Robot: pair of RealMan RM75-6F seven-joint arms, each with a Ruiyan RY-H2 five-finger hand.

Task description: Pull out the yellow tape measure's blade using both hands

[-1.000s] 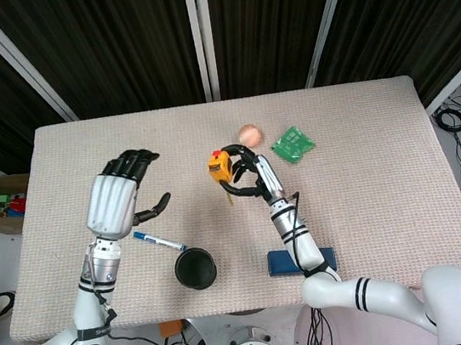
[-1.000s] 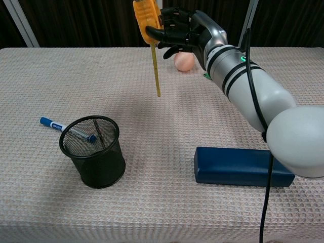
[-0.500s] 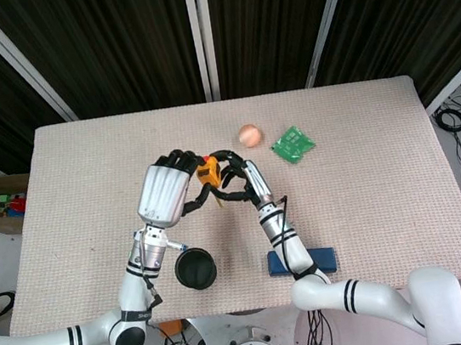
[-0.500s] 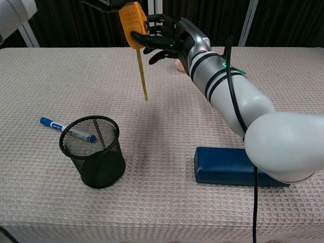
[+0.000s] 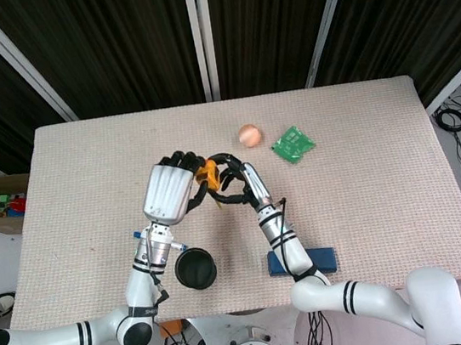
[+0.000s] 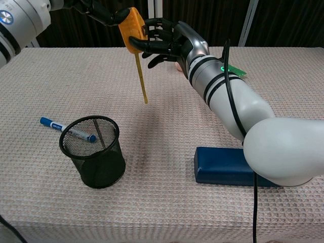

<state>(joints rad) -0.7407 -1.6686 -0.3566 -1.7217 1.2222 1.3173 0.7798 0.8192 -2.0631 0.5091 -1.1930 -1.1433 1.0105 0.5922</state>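
Observation:
The yellow tape measure [image 5: 208,174] is held up above the middle of the table between my two hands. My right hand [image 5: 237,182] grips its case [image 6: 131,31] from the right, fingers wrapped around it. From the other side my left hand [image 5: 173,193] curls its dark fingers [image 6: 107,15] onto the case's left and top. A short length of yellow blade [image 6: 141,76] hangs straight down from the case, its free end well above the cloth. Neither hand touches the blade.
A black mesh cup [image 6: 93,152] stands at the front left, with a blue marker [image 6: 54,124] lying behind it. A dark blue box [image 6: 233,167] lies at the front right. A peach ball [image 5: 248,134] and a green packet [image 5: 293,144] sit further back.
My left hand swung in from the left side of the table and closed onto the tape measure's case. My right hand carried the tape measure slightly leftward to meet it.

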